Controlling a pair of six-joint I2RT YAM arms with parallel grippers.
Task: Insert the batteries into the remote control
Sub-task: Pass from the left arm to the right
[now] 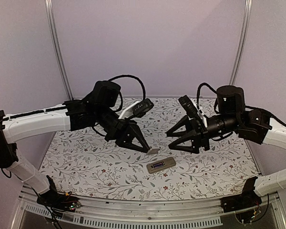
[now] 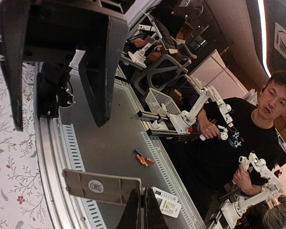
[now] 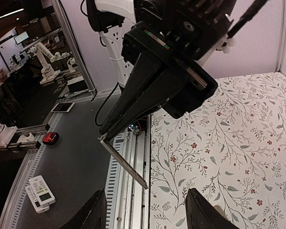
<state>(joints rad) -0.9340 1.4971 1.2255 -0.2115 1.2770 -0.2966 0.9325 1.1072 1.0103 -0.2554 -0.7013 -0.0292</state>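
The remote control (image 1: 161,165) lies on the flowered cloth near the front middle, back side up, with a dark open slot in it. I cannot make out the batteries as separate things. My left gripper (image 1: 147,149) hangs just above and left of the remote, shut on the small flat grey cover piece (image 1: 153,151). The left wrist view shows the gripper (image 2: 143,210) pinching one end of the cover (image 2: 102,187). My right gripper (image 1: 170,141) is open and empty, above and right of the remote, facing the left one. In the right wrist view (image 3: 148,214) the cover (image 3: 124,161) shows ahead.
The table's metal front rail (image 1: 148,210) runs below the cloth. Purple walls stand behind and at both sides. Off the table, on the grey floor, lie a white remote (image 2: 167,205) and small orange sticks (image 2: 143,158). A person (image 2: 257,138) sits beyond.
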